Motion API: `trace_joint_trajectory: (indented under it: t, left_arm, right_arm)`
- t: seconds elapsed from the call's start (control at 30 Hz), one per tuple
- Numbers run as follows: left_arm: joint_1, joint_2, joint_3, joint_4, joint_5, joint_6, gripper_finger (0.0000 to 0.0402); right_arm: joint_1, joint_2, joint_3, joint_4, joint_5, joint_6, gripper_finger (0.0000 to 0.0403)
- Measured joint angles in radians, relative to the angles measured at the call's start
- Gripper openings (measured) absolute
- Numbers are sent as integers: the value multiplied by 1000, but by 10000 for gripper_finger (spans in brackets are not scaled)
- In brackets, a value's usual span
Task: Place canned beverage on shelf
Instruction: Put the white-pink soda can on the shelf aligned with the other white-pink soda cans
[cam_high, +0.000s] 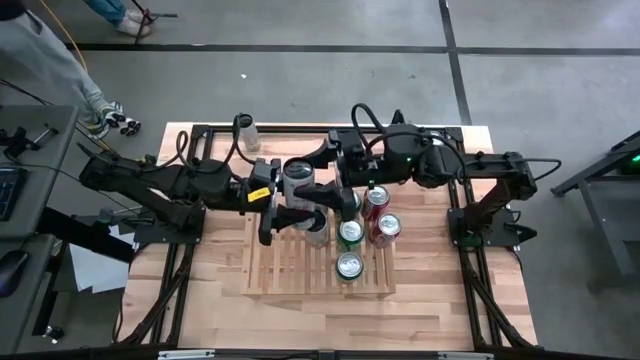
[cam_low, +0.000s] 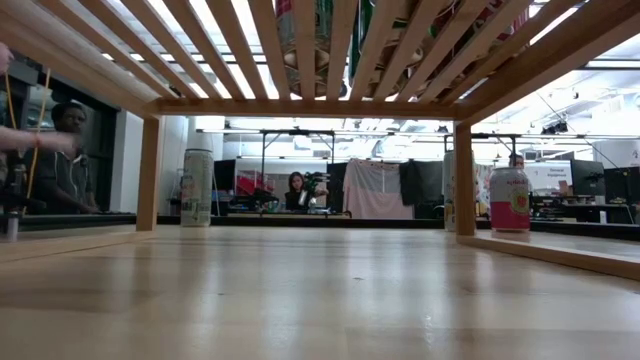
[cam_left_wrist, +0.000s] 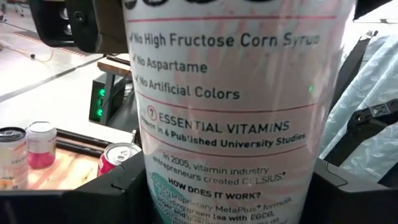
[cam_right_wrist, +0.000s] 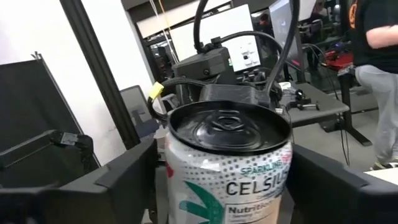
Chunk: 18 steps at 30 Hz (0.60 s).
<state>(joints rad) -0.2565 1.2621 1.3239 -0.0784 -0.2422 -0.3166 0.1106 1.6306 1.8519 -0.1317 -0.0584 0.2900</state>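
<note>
Overhead, a butcher-block worktop (cam_high: 200, 300) stands on grey concrete floor crossed by dark seams; a person's legs show at the upper left of the frame. The slatted light-wood shelf (cam_high: 280, 270) lies at the worktop's centre, bearing two red cans (cam_high: 386, 227) and two green cans (cam_high: 350, 265) on its right half. A white Celsius can (cam_high: 299, 180) sits at frame centre, above the shelf's upper edge, between both arms. The left gripper (cam_high: 285, 212) grips a white Celsius can (cam_left_wrist: 236, 124), its fingers (cam_left_wrist: 124, 186) against the can's sides. The right gripper (cam_right_wrist: 217, 180) stands with its fingers either side of a can (cam_right_wrist: 227, 162); contact cannot be told. From table height, the shelf's slats (cam_low: 300, 50) fill the upper frame, a tall can (cam_low: 197, 187) at left and a pink can (cam_low: 509, 200) at right on the worktop. Behind, an office room holds seated people (cam_low: 296, 190), monitors and ceiling lights.
</note>
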Motion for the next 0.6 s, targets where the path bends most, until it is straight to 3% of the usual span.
trace_joint_trajectory:
  t: [0.2,0.6]
  left_arm:
    - [0,0,0,-6,9,9,250]
    - [17,-44,0,-63,51,32,279]
  right_arm:
    - [2,0,0,-7,11,-1,236]
    - [3,-47,0,-93,38,-51,236]
